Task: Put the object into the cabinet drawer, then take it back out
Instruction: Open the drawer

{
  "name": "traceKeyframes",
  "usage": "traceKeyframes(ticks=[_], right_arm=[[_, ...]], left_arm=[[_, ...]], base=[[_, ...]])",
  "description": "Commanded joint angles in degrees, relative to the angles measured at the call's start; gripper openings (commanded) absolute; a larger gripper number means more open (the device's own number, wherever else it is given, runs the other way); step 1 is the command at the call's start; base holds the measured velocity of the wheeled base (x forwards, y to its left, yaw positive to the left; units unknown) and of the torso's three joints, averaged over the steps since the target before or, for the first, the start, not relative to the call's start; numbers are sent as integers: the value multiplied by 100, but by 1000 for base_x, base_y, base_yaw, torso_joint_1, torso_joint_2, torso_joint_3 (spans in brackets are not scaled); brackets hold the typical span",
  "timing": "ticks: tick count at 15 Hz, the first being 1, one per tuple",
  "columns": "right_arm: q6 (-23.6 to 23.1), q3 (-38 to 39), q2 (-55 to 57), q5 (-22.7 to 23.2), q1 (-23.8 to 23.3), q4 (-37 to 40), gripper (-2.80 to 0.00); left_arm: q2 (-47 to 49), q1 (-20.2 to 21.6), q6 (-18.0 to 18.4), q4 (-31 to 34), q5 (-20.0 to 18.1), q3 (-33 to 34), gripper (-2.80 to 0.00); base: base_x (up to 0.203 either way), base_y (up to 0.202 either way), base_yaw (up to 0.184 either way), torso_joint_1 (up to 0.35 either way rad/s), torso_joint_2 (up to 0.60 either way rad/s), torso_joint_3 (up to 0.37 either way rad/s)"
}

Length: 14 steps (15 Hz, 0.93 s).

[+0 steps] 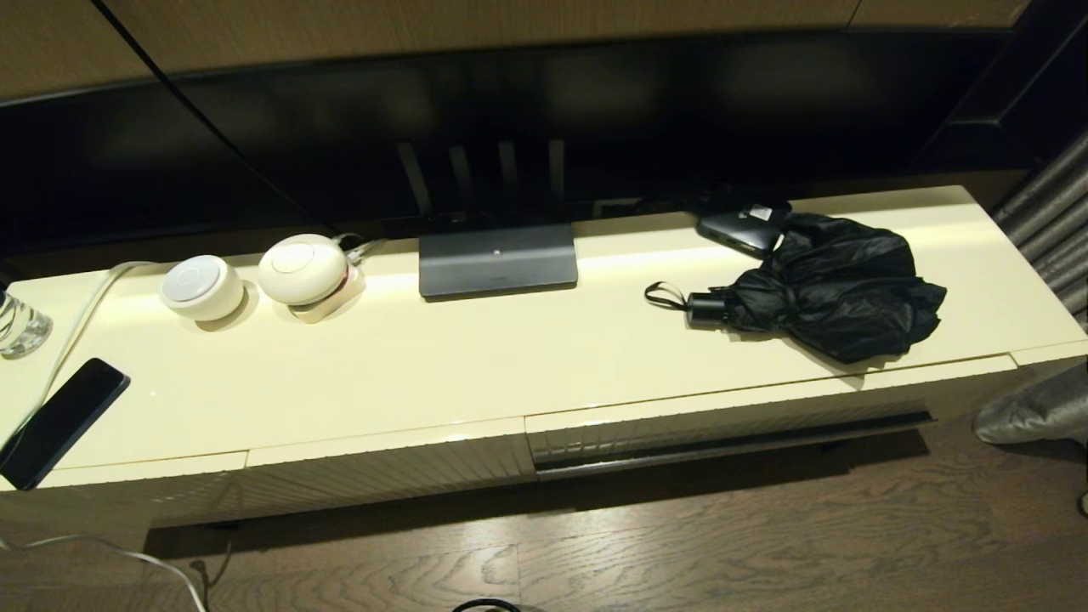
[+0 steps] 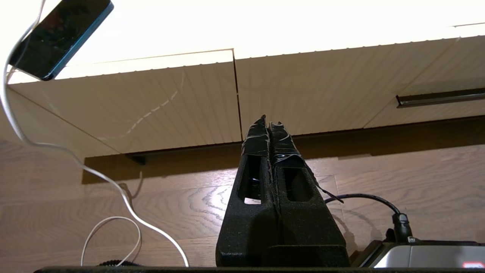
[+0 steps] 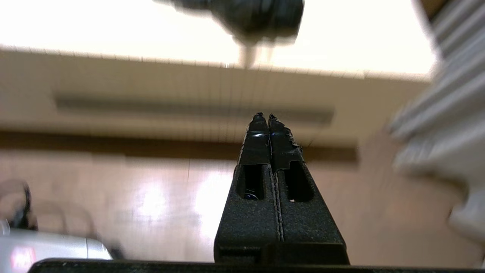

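Note:
The black folding umbrella [image 1: 837, 285] lies on the right part of the cream cabinet top, its short handle [image 1: 705, 308] and wrist loop [image 1: 663, 295] pointing left. It shows as a dark blur [image 3: 257, 15] in the right wrist view. Below it is the ribbed cabinet drawer [image 1: 731, 416] with its dark underside strip; none of its interior shows. Neither gripper appears in the head view. My right gripper [image 3: 264, 115] is shut on nothing, low in front of the drawer [image 3: 189, 104]. My left gripper [image 2: 268, 121] is shut and empty, low before the left panels, with the drawer [image 2: 454, 76] off to one side.
On the cabinet top stand a black router [image 1: 497, 259], two round white devices [image 1: 202, 287] [image 1: 302, 270], a small black box [image 1: 739, 228], a glass [image 1: 17, 323] and a dark phone [image 1: 59, 421] with a white cable. Grey curtain [image 1: 1054, 212] hangs at the right.

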Motion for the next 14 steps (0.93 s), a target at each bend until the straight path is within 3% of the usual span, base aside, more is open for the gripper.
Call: traceKeyframes(ticks=[1,4,9,14], right_arm=[[-58,-1216,528,38,6,235,-280],[-500,-2826,1531,69,56,999,-280],[-2689,-4184,3189,106,405,1830,-280],[-4280,-5081,5338,-85,382,2029,-280]], left_arm=[[7,2,-1,-9,1,18,-280],[7,2,-1,-9,1,18,-280],[7,2,-1,-9,1,18,-280],[7,2,-1,-1,1,18,-280]], base=[[0,0,0,0,0,0],[0,0,0,0,0,0],[0,0,0,0,0,0],[0,0,0,0,0,0]])
